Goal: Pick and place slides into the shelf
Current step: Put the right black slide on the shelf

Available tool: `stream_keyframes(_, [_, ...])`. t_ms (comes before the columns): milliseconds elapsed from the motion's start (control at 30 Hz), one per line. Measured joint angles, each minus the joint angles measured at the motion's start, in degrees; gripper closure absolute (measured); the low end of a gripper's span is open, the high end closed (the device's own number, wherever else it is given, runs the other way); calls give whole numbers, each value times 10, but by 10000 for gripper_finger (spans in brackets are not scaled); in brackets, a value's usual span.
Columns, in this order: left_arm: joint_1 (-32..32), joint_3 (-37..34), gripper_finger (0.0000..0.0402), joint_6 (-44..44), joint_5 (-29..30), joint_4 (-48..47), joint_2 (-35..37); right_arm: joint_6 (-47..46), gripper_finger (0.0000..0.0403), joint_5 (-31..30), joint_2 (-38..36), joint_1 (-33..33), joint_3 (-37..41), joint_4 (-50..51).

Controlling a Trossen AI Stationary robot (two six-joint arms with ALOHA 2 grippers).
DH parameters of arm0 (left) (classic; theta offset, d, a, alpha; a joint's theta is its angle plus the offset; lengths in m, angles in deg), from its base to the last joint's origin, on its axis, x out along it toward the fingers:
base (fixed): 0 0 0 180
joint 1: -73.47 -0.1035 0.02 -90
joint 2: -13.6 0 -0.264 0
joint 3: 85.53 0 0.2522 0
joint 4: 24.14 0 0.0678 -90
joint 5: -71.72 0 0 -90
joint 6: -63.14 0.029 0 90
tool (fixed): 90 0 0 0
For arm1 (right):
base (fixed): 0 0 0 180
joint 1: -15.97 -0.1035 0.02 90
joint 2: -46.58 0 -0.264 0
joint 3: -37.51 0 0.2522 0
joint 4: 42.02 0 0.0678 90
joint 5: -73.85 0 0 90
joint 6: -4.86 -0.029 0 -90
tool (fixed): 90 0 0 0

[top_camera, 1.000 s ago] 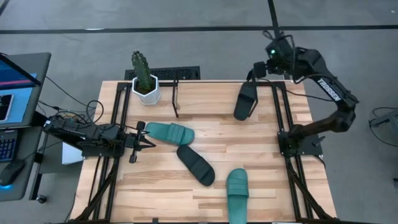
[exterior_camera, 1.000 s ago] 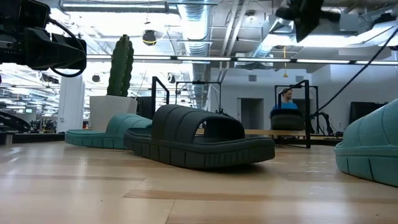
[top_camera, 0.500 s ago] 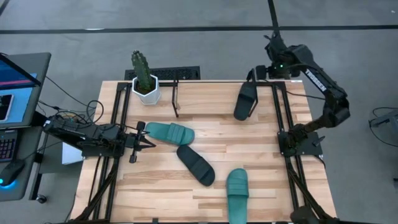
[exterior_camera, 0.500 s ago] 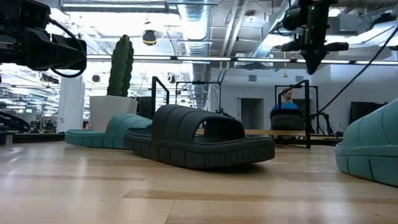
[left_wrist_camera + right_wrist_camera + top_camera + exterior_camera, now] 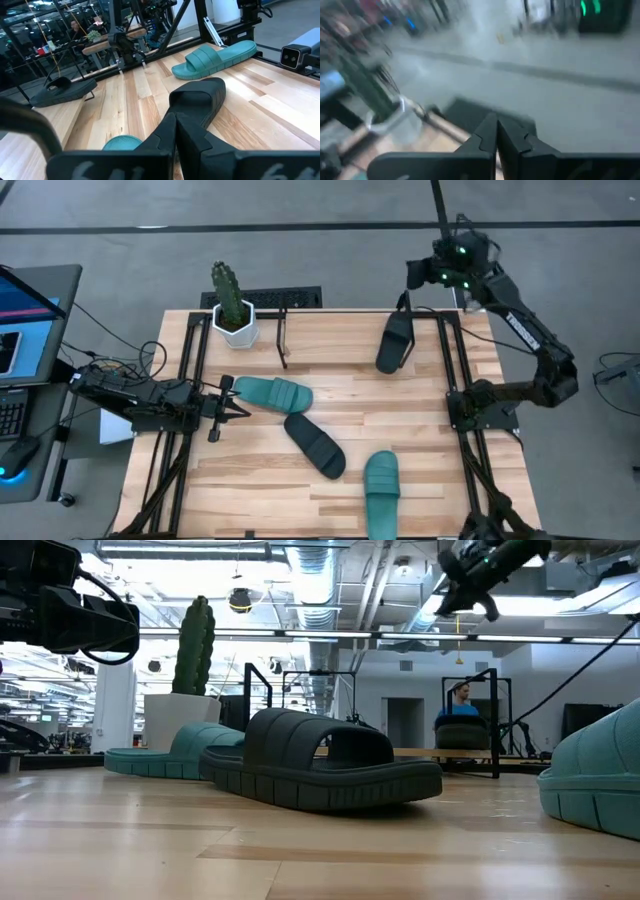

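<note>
Black ribbed slide point(image 5: 315, 444) lies flat; teal slide point(image 5: 272, 392) beside it.

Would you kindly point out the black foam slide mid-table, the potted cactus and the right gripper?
Black foam slide point(image 5: 316, 445), high view, its wide strap.
Potted cactus point(image 5: 228, 292), high view, green stem.
Right gripper point(image 5: 412, 276), high view, its fingertips.

Right tool point(image 5: 412, 277) raised, fingers together; left tool point(image 5: 243, 401) closed (waiting low).

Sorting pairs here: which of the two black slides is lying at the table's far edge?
The black foam slide by the far right corner, under the right gripper. The other black foam slide lies mid-table between the two teal ones.
</note>
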State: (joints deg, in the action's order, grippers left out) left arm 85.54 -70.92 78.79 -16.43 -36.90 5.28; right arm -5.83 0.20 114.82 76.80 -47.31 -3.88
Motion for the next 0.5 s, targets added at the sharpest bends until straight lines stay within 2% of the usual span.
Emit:
stream_keyframes(67, [0,0,401,-2,0,0,0,-10,403,18,-25,15,57,-94])
stream_keyframes(167, [0,0,401,0,0,0,0,-63,403,-22,-61,55,139,-175])
stream_keyframes(300, [0,0,401,-2,0,0,0,-104,403,-108,-117,111,223,-194])
stream_keyframes(400, [0,0,401,0,0,0,0,-88,403,-92,-134,123,253,-229])
stream_keyframes(500, [0,0,401,-2,0,0,0,-51,403,-95,-128,108,253,-216])
